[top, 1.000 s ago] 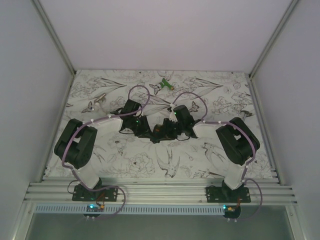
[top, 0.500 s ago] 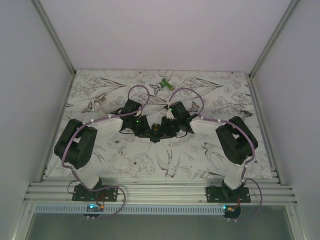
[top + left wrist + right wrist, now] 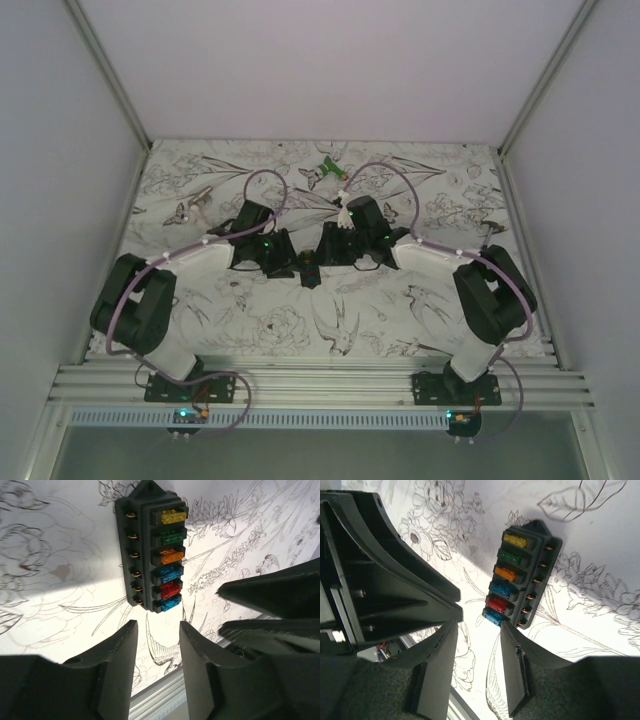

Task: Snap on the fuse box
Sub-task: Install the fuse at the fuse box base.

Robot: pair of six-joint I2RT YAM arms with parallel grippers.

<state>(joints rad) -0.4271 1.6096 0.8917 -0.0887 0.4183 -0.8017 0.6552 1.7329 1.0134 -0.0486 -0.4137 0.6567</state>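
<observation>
We've released the fuse box (image 3: 155, 555) — left end effector (image 3: 158, 630) and right end effector (image 3: 478, 630) now apart, empty; snap likely done.

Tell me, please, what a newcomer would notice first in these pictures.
The black fuse box lies on the flower-printed table, showing a row of six coloured fuses: yellow, green, orange, blue, red, blue. The left gripper and the right gripper flank it, both open and empty. A green-and-white gadget sits near the far edge.

Plain white walls (image 3: 300, 60), a flower-and-bird-printed tablecloth (image 3: 260, 330), pale aluminium rails (image 3: 320, 385) along its near edge.
</observation>
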